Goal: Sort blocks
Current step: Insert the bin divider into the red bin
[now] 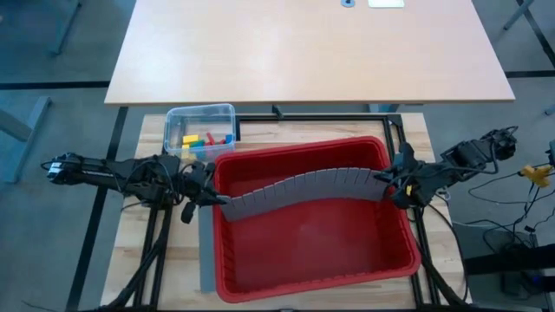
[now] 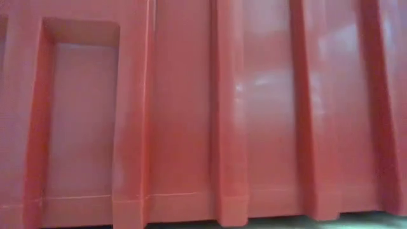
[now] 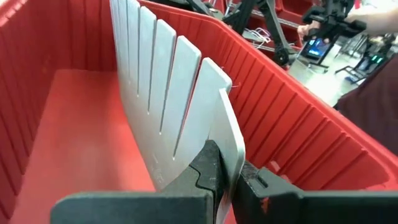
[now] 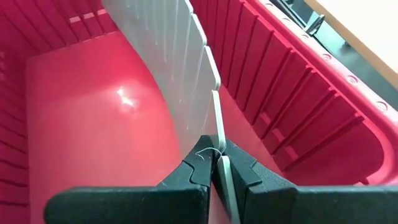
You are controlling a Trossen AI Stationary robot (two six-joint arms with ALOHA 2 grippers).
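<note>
A large red ribbed plastic bin fills the middle of the light wooden work table, with a broad area of wood to its left and a narrower strip to its right. A long grey slotted plastic divider panel bows across the bin from wall to wall, with bare red floor on both sides. The left gripper, reaching in level from the table's left side, is clamped on the panel's left end at the bin's left wall. The right gripper, reaching in from the right, is likewise closed on the panel's right end at the right wall. A small clear plastic tub stands just beyond the bin's far left corner and holds the small red, yellow, green and blue toy blocks. The low view shows only the bin's red outer wall.
</note>
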